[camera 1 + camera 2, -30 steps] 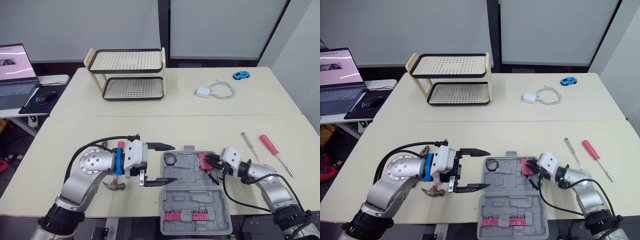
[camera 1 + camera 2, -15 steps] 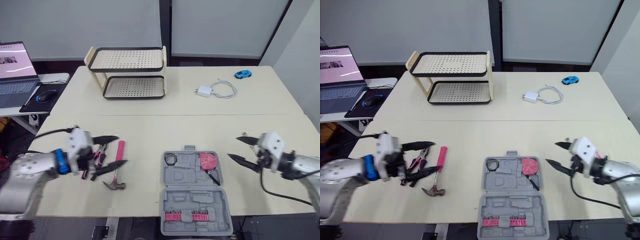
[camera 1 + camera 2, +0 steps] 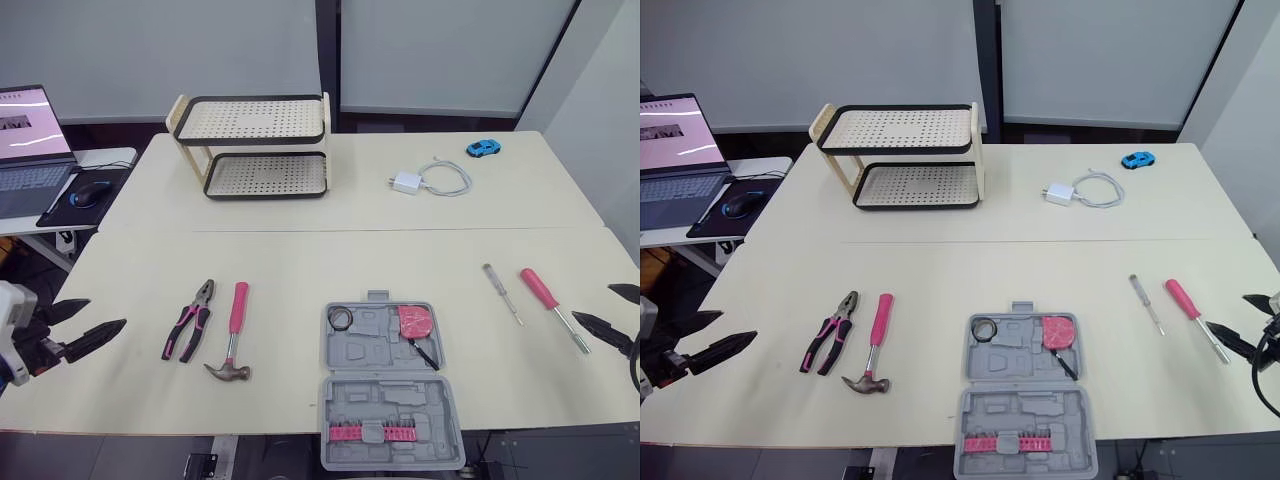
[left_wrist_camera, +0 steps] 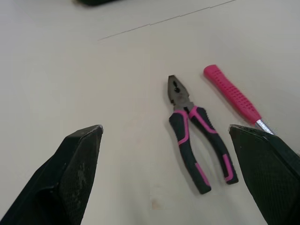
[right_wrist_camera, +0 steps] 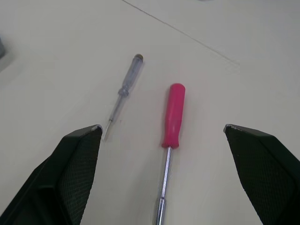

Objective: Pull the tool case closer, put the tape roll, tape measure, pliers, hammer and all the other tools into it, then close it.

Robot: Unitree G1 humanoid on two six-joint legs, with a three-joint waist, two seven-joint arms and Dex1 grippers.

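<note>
The open grey plastic tool case sits at the near edge of the cream table, and its near half, with a pink bit strip, juts past that edge. Taking the case as dial centre, a small black tape roll lies in its far half at 11 o'clock and a pink tape measure at 1 o'clock.

At 9 o'clock lies the pink-handled claw hammer. The pink-and-black pliers are just beyond it and not touching it. At 2 o'clock, near the right edge, a clear-handled screwdriver and a pink-handled screwdriver lie side by side but apart.

Bare tabletop separates the case from both groups. A broad open band runs toward 12 o'clock, up to a black-rimmed two-tier rack.

The left gripper hangs low at the left edge, at 9 o'clock. Its fingers are spread wide, empty, and aimed at the pliers. The right gripper sits at the right edge, at 3 o'clock. Its fingers are also apart and empty, facing the screwdrivers.
</note>
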